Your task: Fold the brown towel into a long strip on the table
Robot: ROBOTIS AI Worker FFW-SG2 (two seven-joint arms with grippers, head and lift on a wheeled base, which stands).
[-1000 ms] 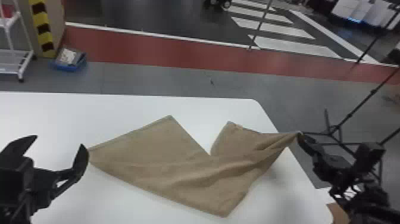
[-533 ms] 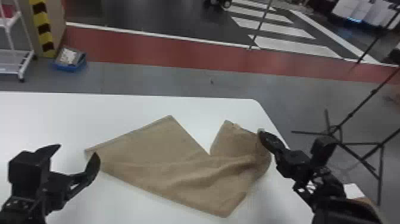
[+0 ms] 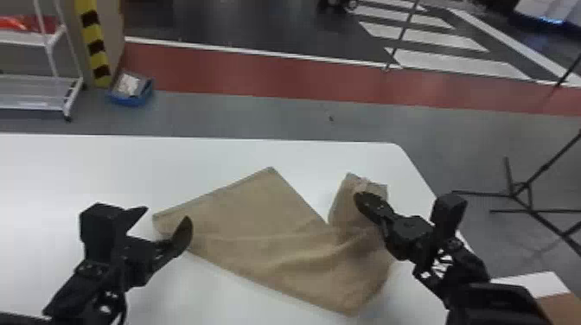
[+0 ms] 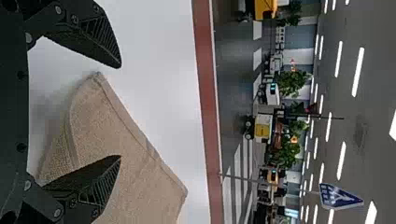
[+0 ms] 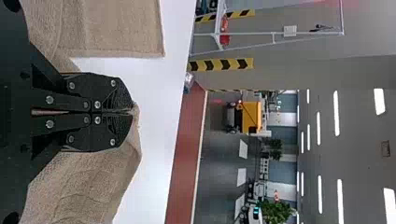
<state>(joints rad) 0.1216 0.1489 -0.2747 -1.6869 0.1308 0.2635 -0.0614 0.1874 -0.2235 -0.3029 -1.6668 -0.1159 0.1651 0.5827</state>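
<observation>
- The brown towel (image 3: 242, 246) lay on the white table (image 3: 129, 168), spread out and only partly folded. With its middle as the centre of a clock and twelve at the far side in the head view, one corner pointed to twelve, one end to nine, and another corner to between four and five.
- A V-shaped gap showed the tabletop between the twelve o'clock corner and a bunched flap at two o'clock. Soft creases ran across the cloth toward that flap.
- The right claw (image 3: 361, 198) was at two o'clock, its fingers pressed together on the flap, with a bit of towel pinched at the tips.
- The left claw (image 3: 167, 215) was at nine o'clock, by that end of the towel. Its fingers stood wide apart and gripped nothing; in the left wrist view, one finger overlapped the cloth, though whether they touched could not be told.
- Past the table, a blue bin (image 3: 129, 100) sat on the floor between ten and eleven o'clock, near a white rack (image 3: 69, 97). A black tripod (image 3: 523, 188) stood between two and three.
</observation>
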